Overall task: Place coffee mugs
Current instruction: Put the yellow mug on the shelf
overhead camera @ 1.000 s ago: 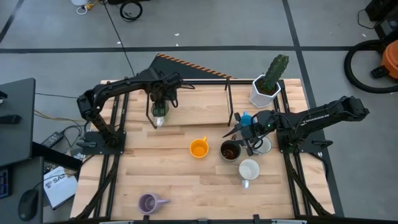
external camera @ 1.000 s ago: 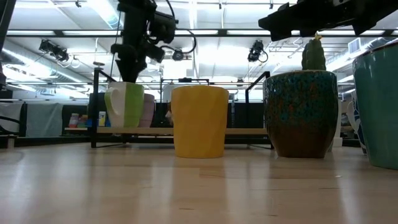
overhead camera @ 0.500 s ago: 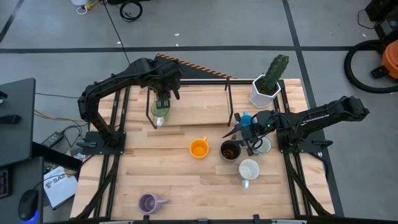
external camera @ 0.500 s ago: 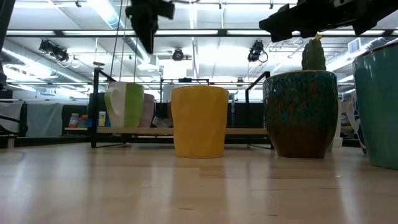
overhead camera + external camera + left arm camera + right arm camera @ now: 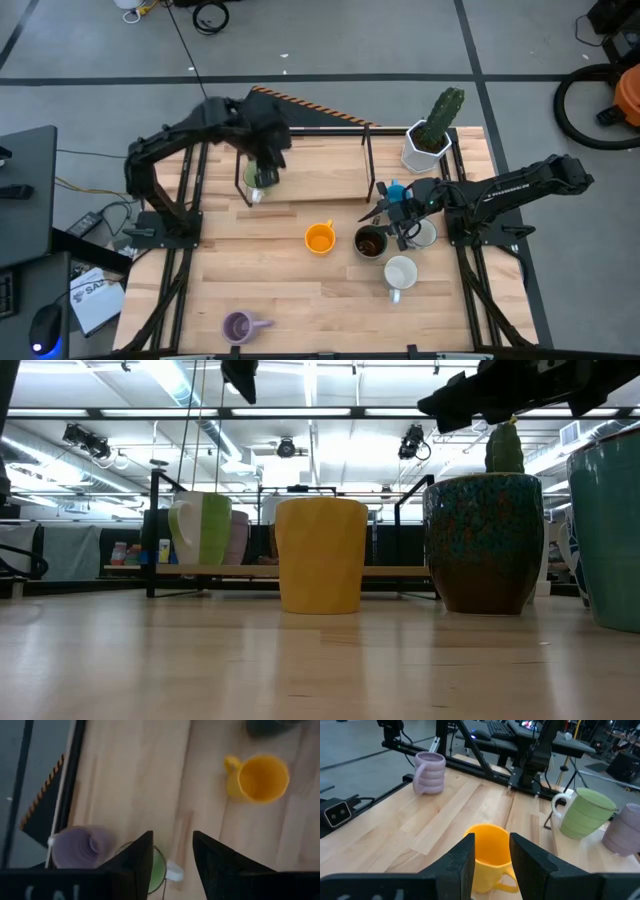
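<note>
A green mug (image 5: 254,183) stands upright on its base on the raised wooden shelf (image 5: 320,172) at the table's far left, with a purple mug (image 5: 75,846) right beside it. My left gripper (image 5: 172,851) hangs open above the green mug and touches nothing; in the low view only its tip (image 5: 240,375) shows. On the table stand an orange mug (image 5: 319,238), a dark brown mug (image 5: 370,241), a white mug (image 5: 400,272), a blue mug (image 5: 396,189) and a second purple mug (image 5: 238,325). My right gripper (image 5: 383,212) hovers open over the brown mug, pointing at the orange mug (image 5: 487,851).
A white faceted pot with a cactus (image 5: 430,135) stands at the far right corner. Another white mug (image 5: 427,233) shows partly under my right arm. The shelf's black frame posts (image 5: 366,150) rise at the back. Bare wood lies at the near middle (image 5: 320,310).
My left gripper has risen off the green mug and tipped a little, climbing almost out of the top of the low view. The green mug stays standing on the shelf beside the purple one.
</note>
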You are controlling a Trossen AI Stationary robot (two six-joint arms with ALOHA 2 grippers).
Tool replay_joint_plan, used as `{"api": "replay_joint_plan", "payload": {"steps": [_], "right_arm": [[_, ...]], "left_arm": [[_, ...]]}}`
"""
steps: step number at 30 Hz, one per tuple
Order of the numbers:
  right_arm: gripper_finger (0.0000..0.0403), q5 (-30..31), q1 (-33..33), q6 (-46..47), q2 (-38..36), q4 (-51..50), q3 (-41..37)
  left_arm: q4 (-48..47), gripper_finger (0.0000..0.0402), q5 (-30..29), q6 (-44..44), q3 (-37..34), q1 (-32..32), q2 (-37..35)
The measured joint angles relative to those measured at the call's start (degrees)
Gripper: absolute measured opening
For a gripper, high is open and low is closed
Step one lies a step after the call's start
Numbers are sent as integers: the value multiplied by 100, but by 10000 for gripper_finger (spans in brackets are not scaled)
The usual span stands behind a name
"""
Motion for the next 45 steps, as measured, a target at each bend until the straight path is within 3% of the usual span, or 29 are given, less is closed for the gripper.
{"api": "replay_joint_plan", "payload": {"steps": [5, 9, 16, 21, 26, 34, 45], "right_arm": [[127, 583, 46, 209, 0, 57, 0], [127, 1402, 225, 387, 17, 161, 0], [123, 2555, 468, 597, 519, 499, 102], [118, 2441, 483, 605, 1190, 188, 718], [117, 2436, 483, 757, 1760, -679, 1507], [117, 2283, 612, 793, 2376, -1168, 2229], [117, 2088, 996, 1005, 2720, -2502, 3121]], "left_arm": [[969, 144, -626, -88, -1100, -665, -14], [1958, 144, -661, -91, -1968, -997, -87], [2429, 144, -648, -90, -3066, -1255, -516], [3172, 144, -575, 23, -3999, -1207, -1310], [3306, 144, -391, -19, -4557, -1029, -2028], [3646, 144, -283, -141, -4748, -853, -2801], [4153, 144, -297, 266, -4754, -612, -2912]]}}
